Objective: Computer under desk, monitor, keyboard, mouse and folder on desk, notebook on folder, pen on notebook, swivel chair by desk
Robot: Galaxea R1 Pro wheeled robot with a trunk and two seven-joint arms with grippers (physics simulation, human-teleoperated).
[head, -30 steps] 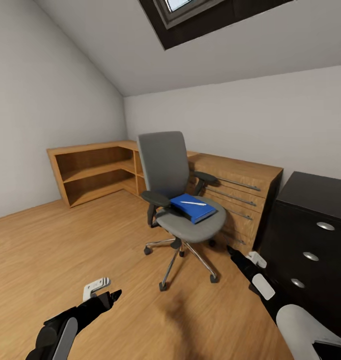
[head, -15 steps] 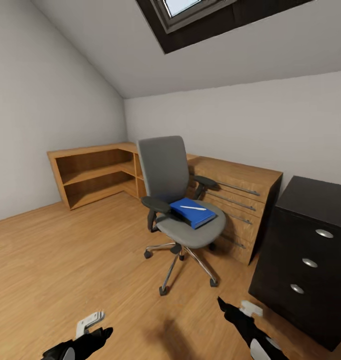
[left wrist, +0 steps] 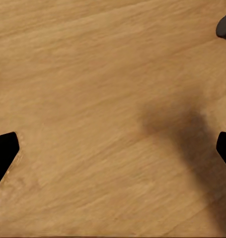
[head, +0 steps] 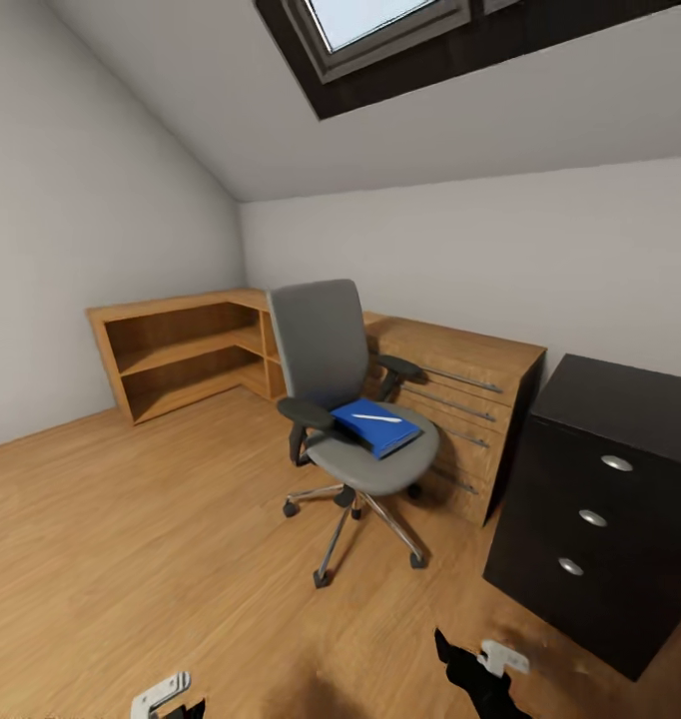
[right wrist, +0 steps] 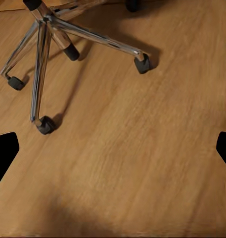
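Grey swivel chair stands in the middle of the wooden floor, with the blue folder on its seat and the white pen lying on top. At three o'clock from the chair is the black drawer cabinet. Both wrist views show the fingers spread wide apart over the floor, holding nothing; the right ones are near the chair's chrome base.

A light wooden floor ran across the room. A low wooden corner shelf stood against the grey walls, its open compartments bare. Beside it was a wooden drawer cabinet with long metal handles. A skylight sat in the sloped ceiling.
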